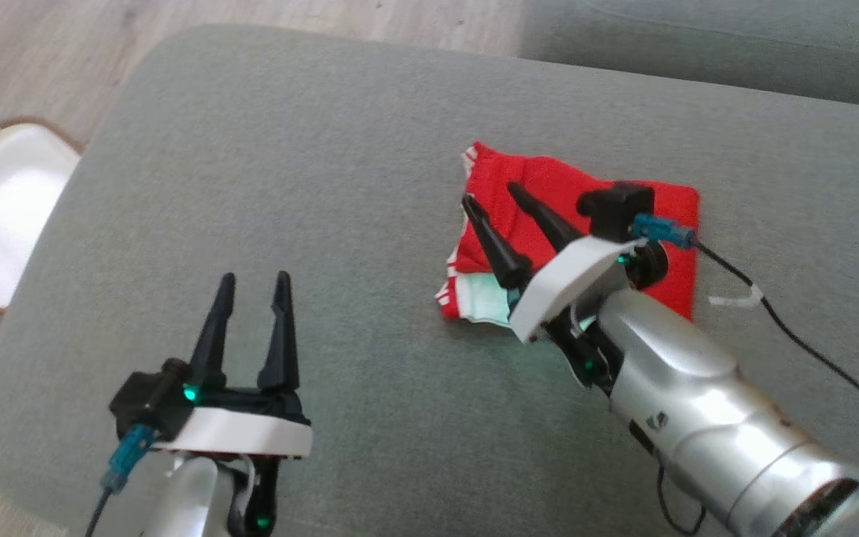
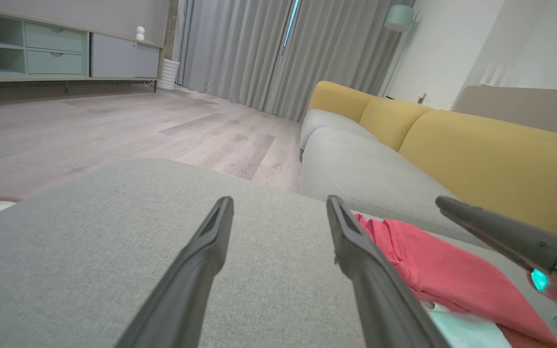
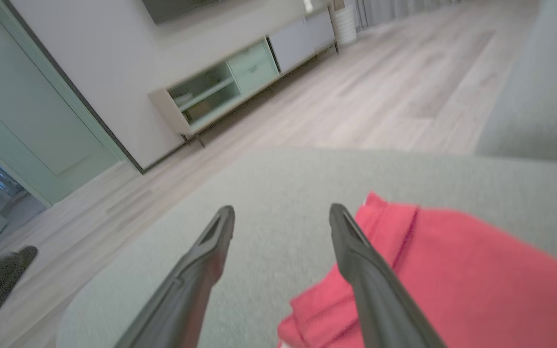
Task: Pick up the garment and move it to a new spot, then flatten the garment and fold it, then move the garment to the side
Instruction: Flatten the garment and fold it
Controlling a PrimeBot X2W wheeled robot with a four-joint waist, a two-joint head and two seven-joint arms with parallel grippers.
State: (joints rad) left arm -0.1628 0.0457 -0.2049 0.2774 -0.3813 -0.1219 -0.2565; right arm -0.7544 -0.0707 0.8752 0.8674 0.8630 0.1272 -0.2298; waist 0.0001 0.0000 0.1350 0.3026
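Head view, garment [image 1: 564, 183] lengthwise left-right, striped hem leftward, right gripper [image 1: 491, 193] wide over it, left gripper [image 1: 255, 277] wide.

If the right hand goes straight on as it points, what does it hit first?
Likely the grey fabric cushion: the open right hand aims at bare cushion beside the red cloth garment, whose edge one finger may brush. Depth is unclear.

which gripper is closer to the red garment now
Right. The right gripper is open over the red garment's left edge, its fingers crossing it in the head view. The left gripper is open over bare grey cushion, off to the garment's left.
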